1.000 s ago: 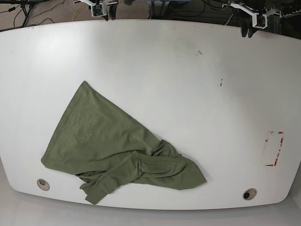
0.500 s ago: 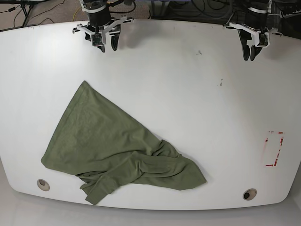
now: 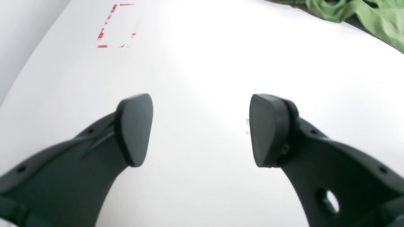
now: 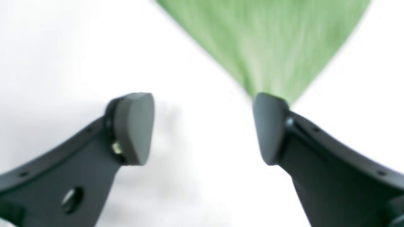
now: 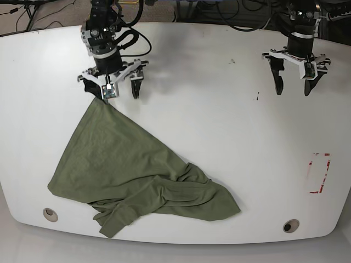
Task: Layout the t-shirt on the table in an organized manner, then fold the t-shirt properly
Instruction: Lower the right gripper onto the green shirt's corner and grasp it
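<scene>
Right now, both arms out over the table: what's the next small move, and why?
Probably lower the right gripper onto the far pointed corner of the t-shirt and close. Its jaws stand open just at that tip, one of its fingers already beside it. The shirt lies bunched in a triangle on the table, and the left gripper, also open, hangs over bare surface far from cloth.

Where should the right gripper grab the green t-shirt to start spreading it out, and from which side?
Probably at the t-shirt's pointed far corner, coming straight down from above. That corner lies flat and single-layered on the table, right beside the open right gripper, whereas the near edge is bunched into folds.
</scene>
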